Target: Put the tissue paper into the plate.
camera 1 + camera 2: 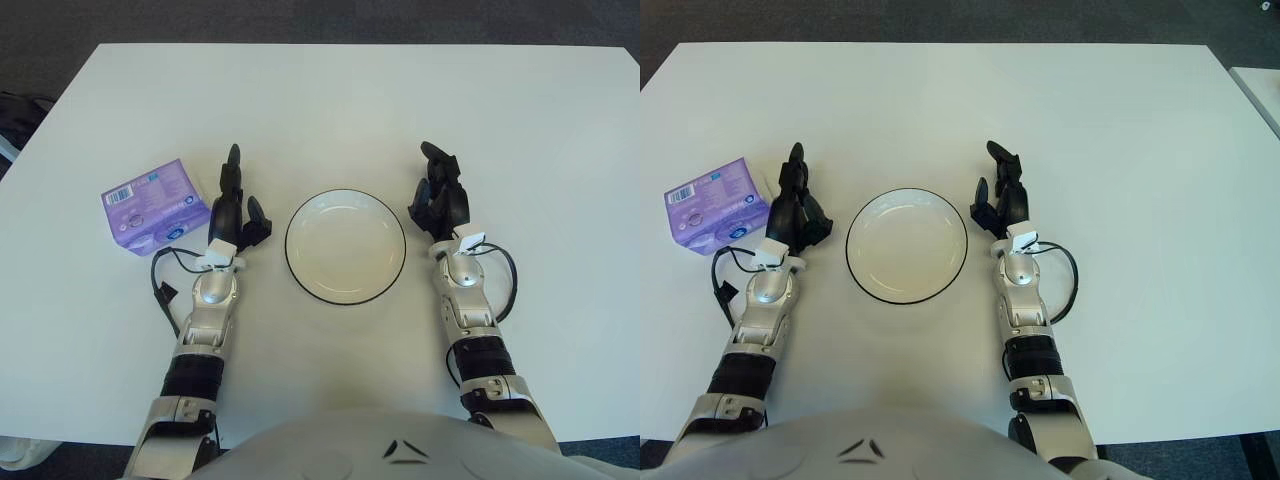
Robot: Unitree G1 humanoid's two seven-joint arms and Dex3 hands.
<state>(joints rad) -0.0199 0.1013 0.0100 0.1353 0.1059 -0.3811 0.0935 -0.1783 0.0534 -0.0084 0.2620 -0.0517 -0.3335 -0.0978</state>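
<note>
1. Black fingers of the left hand stand loosely spread and hold nothing, just right of the tissue pack on the table; whether they touch its edge cannot be told.
2. Black fingers of the right hand are likewise relaxed and empty, just right of the plate, which lies between the two hands.
3. Purple and glossy, the pack is a small, soft-cornered block in plastic film, printed with a barcode and white lettering, lying flat at a slight angle at the left, well short of the plate.
4. Judged by its look, the pack is light and squashy: it should give under pressure without breaking, though the film may slide against hard fingertips.
5. A hold across its two long sides, fingers on one and thumb on the other, looks the safest; pinching a corner would likely crumple the film or let it twist.
6. White with a thin dark rim, the plate is round, shallow, smooth and empty, probably ceramic or melamine, so a dropped pack should do no harm.
7. White, matt and flat, the table carries nothing else near the hands; grey metal forearms with looped black cables trail back toward the robot's body.
</note>
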